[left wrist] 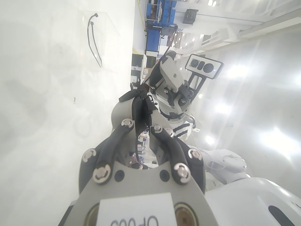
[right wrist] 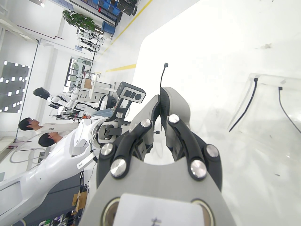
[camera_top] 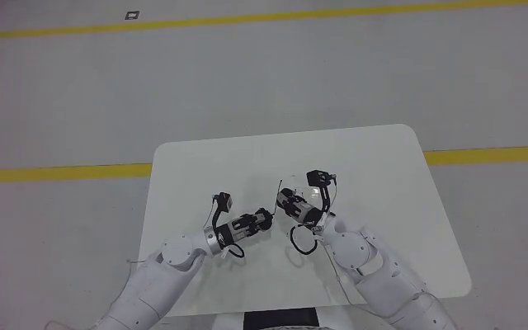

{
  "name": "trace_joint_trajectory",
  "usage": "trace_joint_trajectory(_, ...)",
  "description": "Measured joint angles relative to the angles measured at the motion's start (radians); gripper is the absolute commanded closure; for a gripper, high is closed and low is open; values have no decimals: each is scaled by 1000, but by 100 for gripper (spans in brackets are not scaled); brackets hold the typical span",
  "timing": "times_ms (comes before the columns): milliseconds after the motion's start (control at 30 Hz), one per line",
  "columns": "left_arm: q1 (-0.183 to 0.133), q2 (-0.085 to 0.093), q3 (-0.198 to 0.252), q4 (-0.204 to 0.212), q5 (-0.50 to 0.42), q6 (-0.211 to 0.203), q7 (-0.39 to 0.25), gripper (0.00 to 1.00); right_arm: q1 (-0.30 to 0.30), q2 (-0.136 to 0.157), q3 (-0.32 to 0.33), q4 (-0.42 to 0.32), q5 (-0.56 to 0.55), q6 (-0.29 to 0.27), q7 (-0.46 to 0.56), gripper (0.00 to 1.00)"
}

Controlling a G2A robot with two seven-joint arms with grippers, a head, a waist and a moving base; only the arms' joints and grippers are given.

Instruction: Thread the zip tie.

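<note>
- The left gripper (camera_top: 266,218) is nearest, low over the middle of the white table (camera_top: 388,157). Its tip points far and to the right, toward the other gripper.
- In the left wrist view the left gripper's (left wrist: 140,101) fingers are pressed together, with the dark ribbed pads meeting. I cannot tell whether any part of the tie lies between them.
- Just beyond it and slightly right is the right gripper (camera_top: 282,199), pointing back to the left. The two tips are very close; I cannot tell whether they touch.
- The right gripper's (right wrist: 160,105) fingers are pinched on the zip tie (right wrist: 161,78), a thin black strap. The strap rises out from between the pads, and its small square head is at the free end, clear of the table.
- A short stretch of the same strap shows on the wrist side of the pads, in the gap between the two fingers.
- Near the middle of the table is a clear plastic tray (right wrist: 263,121), just under and beside the right gripper.
- Two more black zip ties lie flat in the tray, one (right wrist: 248,104) near its edge and the other (right wrist: 283,106) beside it. They are separate, with their heads at the same end.
- Past the far edge of the table, the pale floor has a yellow line (camera_top: 74,173) and a second yellow line (camera_top: 247,21) farther off.
</note>
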Motion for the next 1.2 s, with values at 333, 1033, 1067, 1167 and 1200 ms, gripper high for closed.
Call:
trace_joint_trajectory(333,1,-1,2,-4,3,5,11,100,-3,-3,2,-1,0,-2,8,100)
trace_joint_trajectory(1033,-10,-3,8,4,-3,7,46,100,1,-9,16,2,-2,-4,4,100)
trace_joint_trajectory(1067,-10,-2,8,6,-2,8,44,100,0,-9,19,-1,-2,-5,1,100)
trace_joint_trajectory(1167,-13,-1,8,8,3,16,30,100,-3,-10,23,-9,-4,-6,-2,100)
trace_joint_trajectory(1200,-15,0,9,7,6,19,19,100,-3,-10,25,-11,-5,-6,-3,100)
